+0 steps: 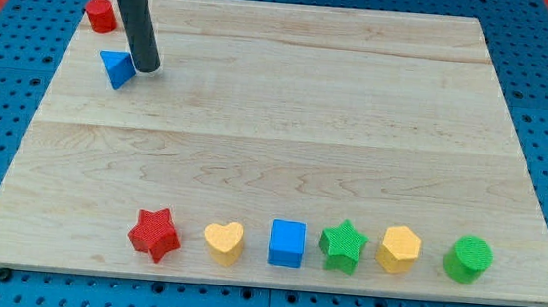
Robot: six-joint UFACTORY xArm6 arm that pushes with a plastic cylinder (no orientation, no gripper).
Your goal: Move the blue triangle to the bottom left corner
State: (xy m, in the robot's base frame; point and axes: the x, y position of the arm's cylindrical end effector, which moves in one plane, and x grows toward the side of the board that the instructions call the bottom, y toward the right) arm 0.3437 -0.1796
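The blue triangle lies near the board's top left, just below a red block in the top left corner. My tip rests on the board right beside the triangle, on its right side, touching or nearly touching it. The dark rod rises from there toward the view's top.
A row of blocks runs along the view's bottom: a red star, a yellow heart, a blue cube, a green star, a yellow hexagon and a green cylinder. The wooden board lies on a blue pegboard.
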